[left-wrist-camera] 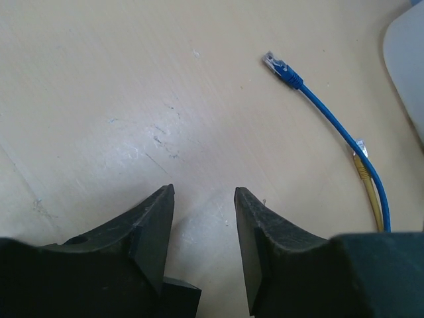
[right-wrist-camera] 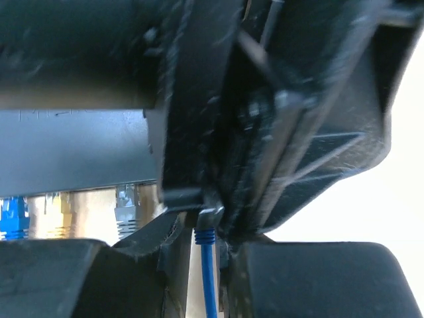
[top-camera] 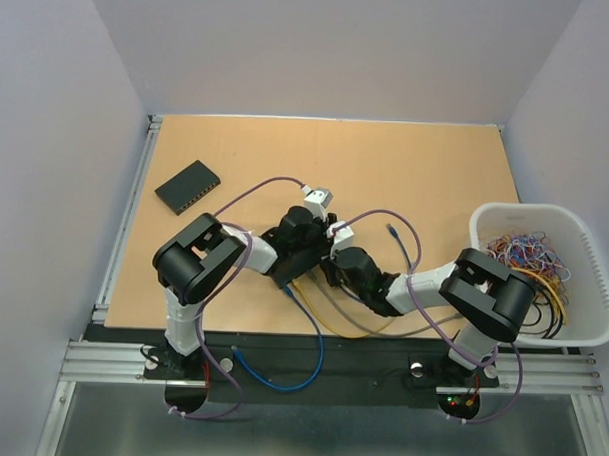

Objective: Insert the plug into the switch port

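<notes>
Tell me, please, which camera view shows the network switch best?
The top external view: the black switch lies partly hidden under the left gripper near the table's centre. Neither wrist view shows it whole.

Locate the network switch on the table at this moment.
In the top external view, the switch lies near the table's centre, partly hidden under the left gripper.

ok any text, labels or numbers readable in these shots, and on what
No readable text in any view.
switch: any label or port numbers are too small to read from the top camera.
blue plug: no print shows.
blue cable in the right end effector: no print shows on the jacket, and the view is blurred.
white bin: no marking shows.
</notes>
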`<state>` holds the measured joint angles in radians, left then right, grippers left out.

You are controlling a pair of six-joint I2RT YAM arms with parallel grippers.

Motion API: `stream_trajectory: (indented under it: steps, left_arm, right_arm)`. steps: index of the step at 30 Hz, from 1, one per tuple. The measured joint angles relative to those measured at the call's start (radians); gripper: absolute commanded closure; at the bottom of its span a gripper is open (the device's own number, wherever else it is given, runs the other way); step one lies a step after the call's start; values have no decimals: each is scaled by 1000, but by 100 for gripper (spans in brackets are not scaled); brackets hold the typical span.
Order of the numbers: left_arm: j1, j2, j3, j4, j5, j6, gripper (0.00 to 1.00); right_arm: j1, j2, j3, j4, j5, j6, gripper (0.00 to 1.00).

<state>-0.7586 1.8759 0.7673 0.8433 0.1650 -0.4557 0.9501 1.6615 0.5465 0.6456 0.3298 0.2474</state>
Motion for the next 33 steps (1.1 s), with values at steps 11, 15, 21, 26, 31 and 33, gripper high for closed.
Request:
stream_trajectory:
  steps: [11, 15, 21, 26, 31, 33]
  left_arm:
    - [67, -8, 184, -366, 77, 48, 42]
    - [104, -36, 202, -445, 76, 67, 42]
    - [155, -82, 209, -518, 69, 93, 42]
    - [178, -127, 218, -569, 54, 115, 42]
    - [191, -216, 221, -624, -3, 125, 42]
    - [192, -277, 221, -643, -37, 117, 43]
  right_arm:
    - [-2, 33, 2, 66, 38, 1, 68]
    - [-7, 33, 3, 83, 65, -5, 56]
    - [-14, 27, 8, 103, 87, -7, 48]
    - [-14, -8, 8, 103, 93, -7, 46]
    - [-14, -97, 8, 84, 78, 9, 49]
    - [-14, -132, 8, 76, 45, 31, 52]
